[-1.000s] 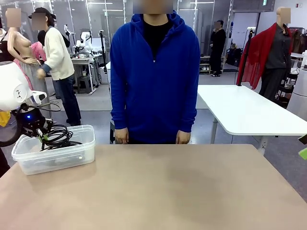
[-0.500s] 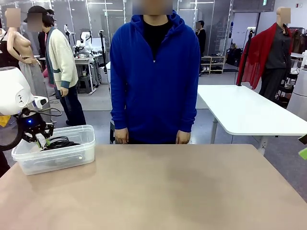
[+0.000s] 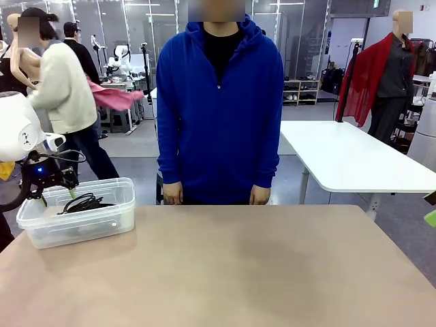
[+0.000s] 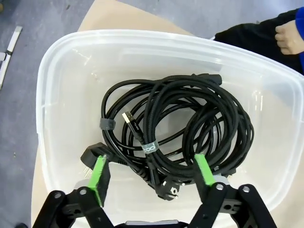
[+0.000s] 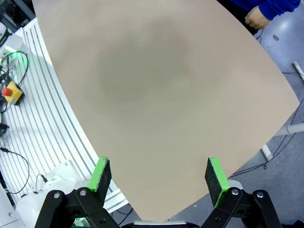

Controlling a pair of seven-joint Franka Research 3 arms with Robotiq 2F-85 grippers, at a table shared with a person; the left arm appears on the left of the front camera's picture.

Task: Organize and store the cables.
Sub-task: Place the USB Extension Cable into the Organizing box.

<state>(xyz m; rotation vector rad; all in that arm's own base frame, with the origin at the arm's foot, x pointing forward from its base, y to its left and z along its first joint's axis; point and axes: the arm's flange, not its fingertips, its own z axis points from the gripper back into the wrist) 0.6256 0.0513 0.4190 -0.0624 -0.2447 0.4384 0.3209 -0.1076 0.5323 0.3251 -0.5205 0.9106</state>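
The cables [image 4: 175,123] lie as overlapping black coils in a clear plastic box [image 4: 142,38], plugs showing among the loops. My left gripper [image 4: 151,166] hangs open just above them, green pads spread to either side of the pile, holding nothing. From the front, the same gripper [image 3: 56,194] hovers over the box [image 3: 82,221] at the table's far left, with the cables [image 3: 85,202] resting inside. My right gripper [image 5: 157,167] is open and empty, high above the bare tabletop [image 5: 156,85].
A person in a blue hoodie [image 3: 219,102] stands at the far edge of the table, both hands hanging by the edge; one hand [image 5: 256,19] shows in the right wrist view. A white table [image 3: 354,160] stands behind at the right.
My left gripper opened and let go of the coil it held. That coil dropped into the box onto the others, and the gripper stayed at the same height.
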